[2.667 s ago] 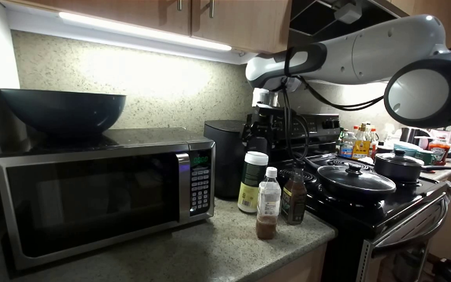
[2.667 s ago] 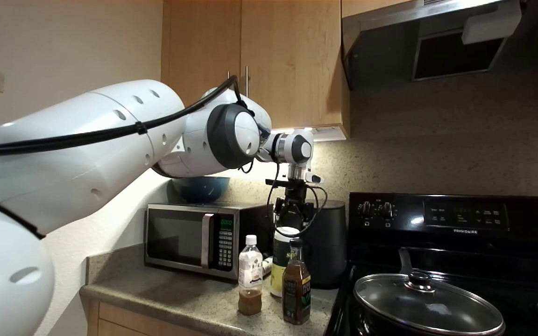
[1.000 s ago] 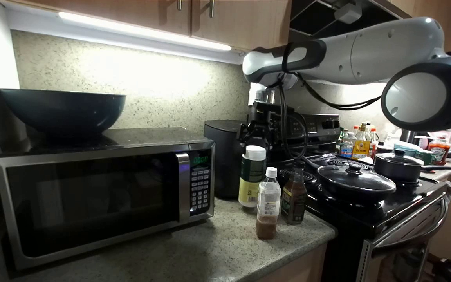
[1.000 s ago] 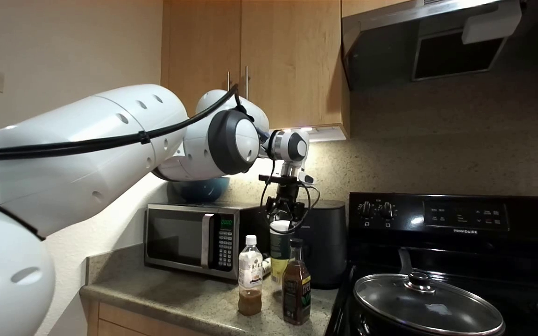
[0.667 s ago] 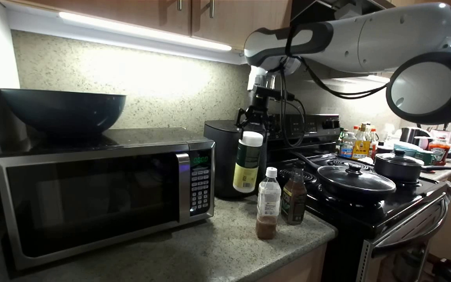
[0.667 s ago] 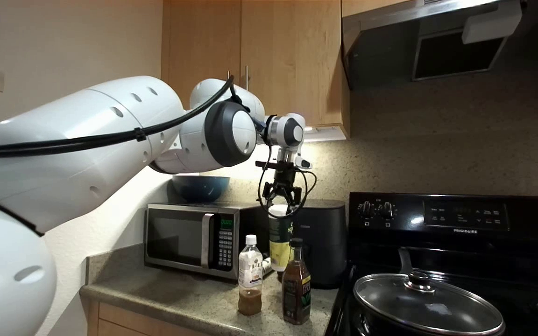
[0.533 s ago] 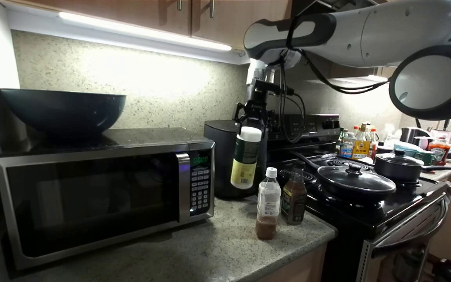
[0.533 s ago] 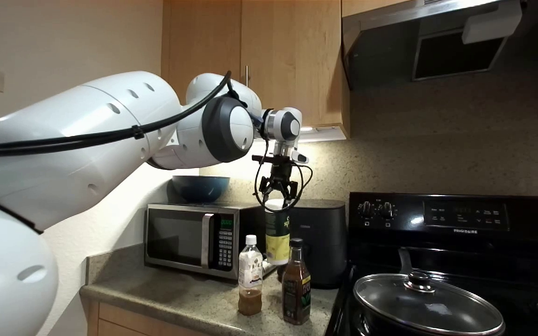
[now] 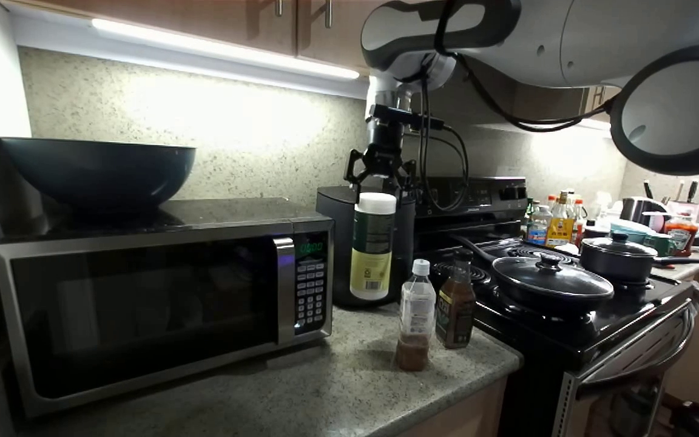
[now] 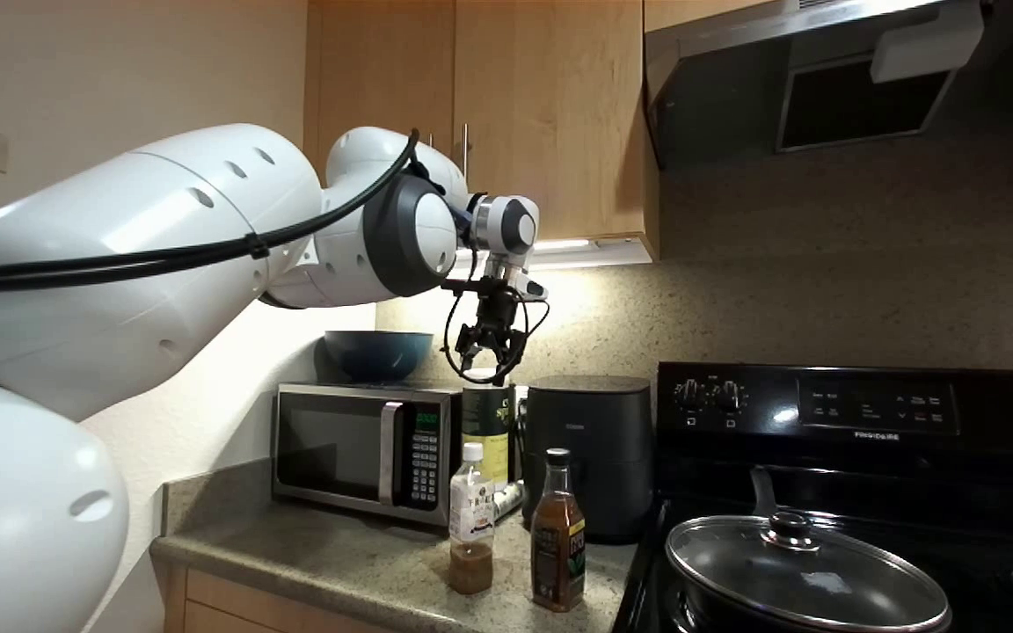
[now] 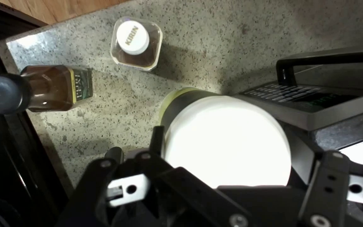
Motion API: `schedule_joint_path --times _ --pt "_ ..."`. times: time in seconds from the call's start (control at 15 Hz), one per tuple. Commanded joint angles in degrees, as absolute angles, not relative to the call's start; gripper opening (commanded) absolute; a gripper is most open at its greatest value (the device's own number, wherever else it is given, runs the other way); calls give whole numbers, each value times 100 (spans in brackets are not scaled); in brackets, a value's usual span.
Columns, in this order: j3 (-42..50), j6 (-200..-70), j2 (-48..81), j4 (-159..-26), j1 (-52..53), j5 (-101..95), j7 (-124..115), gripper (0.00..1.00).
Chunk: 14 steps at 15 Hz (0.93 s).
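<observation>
The counter (image 9: pixel 301 388) carried the microwave (image 9: pixel 164 303), with a black appliance (image 10: pixel 590 457) beside its keypad end. From my console I had the gripper (image 9: pixel 381 195) clamped, jaws spread wide, about the top of the green-and-yellow canister (image 9: pixel 372 249), which hung above the counter just off that end of the microwave. Farther from the microwave stood the brown bottle (image 9: pixel 455 309); nearer it, the white-capped bottle (image 9: pixel 415 318).

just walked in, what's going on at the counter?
A white robot arm has its black two-finger gripper closed on a green-and-yellow cylindrical canister at its white lid. The canister hangs roughly upright, clear of the speckled grey countertop, near the silver-and-black microwave. A white-capped clear plastic bottle and a black-capped bottle of brown liquid stand on the counter, not held.
</observation>
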State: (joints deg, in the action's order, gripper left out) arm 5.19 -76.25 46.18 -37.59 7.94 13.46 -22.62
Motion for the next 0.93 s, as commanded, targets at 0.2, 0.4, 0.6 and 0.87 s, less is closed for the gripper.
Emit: schedule_joint_path --times 0.2,0.4,0.6,0.87 --pt "526 -7626 4618 -3758 846 1346 -2346 93" --pt "535 -7626 4618 -3758 840 1346 -2346 68" --pt "490 -7590 4594 -3865 975 1325 -2291 68" --pt "430 -7612 4594 -4068 1194 1368 -2341 68"
